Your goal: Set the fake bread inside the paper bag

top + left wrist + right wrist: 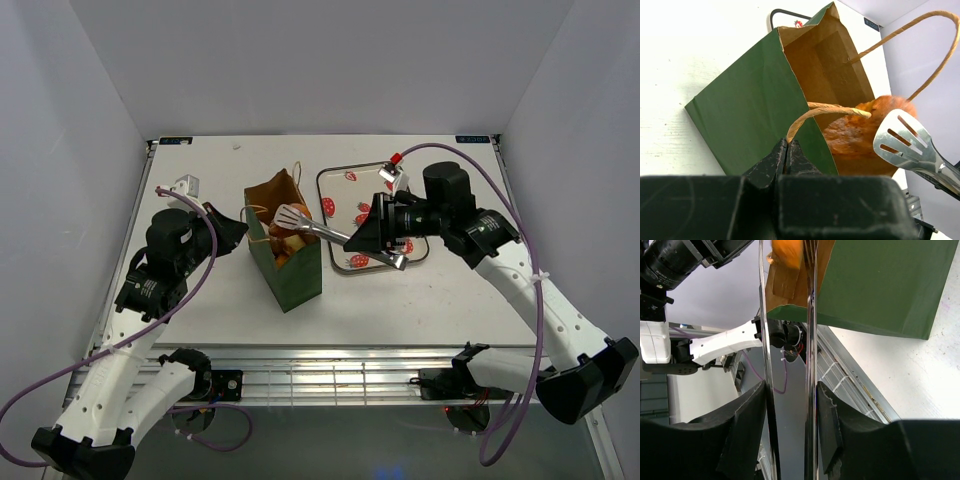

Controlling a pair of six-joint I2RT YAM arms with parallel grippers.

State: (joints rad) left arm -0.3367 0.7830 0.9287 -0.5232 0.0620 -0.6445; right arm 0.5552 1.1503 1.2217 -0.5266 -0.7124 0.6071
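Note:
The dark green paper bag (297,272) stands mid-table with its brown mouth open; it also shows in the left wrist view (752,107) and the right wrist view (880,285). Orange-brown fake bread (281,243) lies inside it, with the large orange bun (855,132) at the mouth. My left gripper (243,222) is shut on a tan loop handle (826,110) at the bag's left rim. My right gripper (362,238) is partly open around metal tongs (312,229), whose slotted head (902,140) sits over the bag mouth beside the bun. I cannot tell whether the tongs grip it.
The white strawberry-printed tray (336,175) lies right of the bag, under my right arm. A small silver object (187,185) sits at the back left. The table's front edge with metal rails (330,365) is close in front of the bag.

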